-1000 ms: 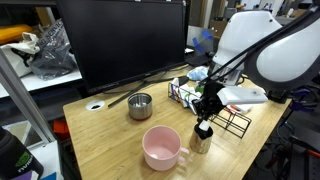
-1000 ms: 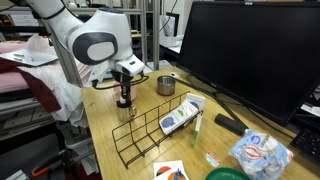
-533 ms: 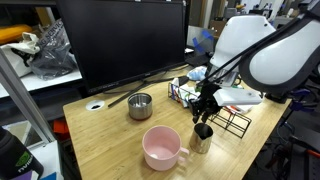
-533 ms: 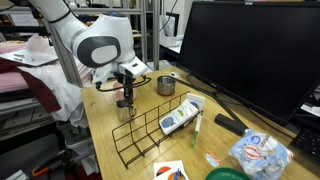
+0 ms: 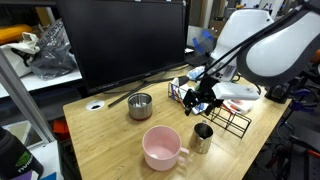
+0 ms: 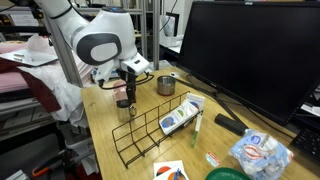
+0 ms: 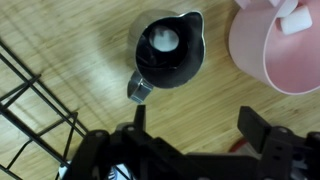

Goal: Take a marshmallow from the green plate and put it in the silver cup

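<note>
**Dropped in the cup, now pulling clear**

Half a second back, low over the silver cup (image 5: 203,138) with the hand (image 5: 203,103); now slightly higher, still just above it, as seen in both exterior views. Spread wide in the wrist view, with the fingers (image 7: 252,125) far apart and nothing held between them.

Looking straight down into the silver cup from the wrist: one white marshmallow (image 7: 163,40) on the dark bottom. Standing upright on the wooden surface (image 5: 110,140), just beside the pink mug (image 5: 161,148), with a small gap between them. Also a white piece (image 7: 287,18) inside the pink mug, at the edge of the wrist view.

Well apart from here, at the far end of the surface, only a slice of the green plate (image 6: 228,175); impossible to tell what remains on it.

Judged from this: already released, so the main step of the task seems done. Probably left only to move up and away without knocking the cup. Worth some care with the wire rack (image 5: 228,118), close beside the hand.
</note>
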### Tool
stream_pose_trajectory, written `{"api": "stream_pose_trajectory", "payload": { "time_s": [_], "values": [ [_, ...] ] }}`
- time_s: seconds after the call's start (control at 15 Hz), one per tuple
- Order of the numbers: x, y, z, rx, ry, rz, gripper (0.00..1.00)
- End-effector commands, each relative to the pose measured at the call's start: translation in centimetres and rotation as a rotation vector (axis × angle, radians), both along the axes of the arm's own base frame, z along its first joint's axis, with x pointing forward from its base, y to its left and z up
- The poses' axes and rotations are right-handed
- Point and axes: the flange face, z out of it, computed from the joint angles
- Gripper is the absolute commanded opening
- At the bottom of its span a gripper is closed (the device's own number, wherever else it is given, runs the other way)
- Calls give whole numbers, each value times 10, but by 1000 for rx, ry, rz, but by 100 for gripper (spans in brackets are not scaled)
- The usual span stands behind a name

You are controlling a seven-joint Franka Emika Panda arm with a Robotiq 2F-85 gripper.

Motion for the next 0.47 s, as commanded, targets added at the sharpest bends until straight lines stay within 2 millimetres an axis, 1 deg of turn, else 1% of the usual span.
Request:
{"api": "stream_pose_trajectory", "payload": {
  "time_s": [0.0, 0.4],
  "values": [
    [0, -1, 2, 3, -3, 1, 99],
    [-2, -1, 2, 3, -1, 2, 100]
  ]
}}
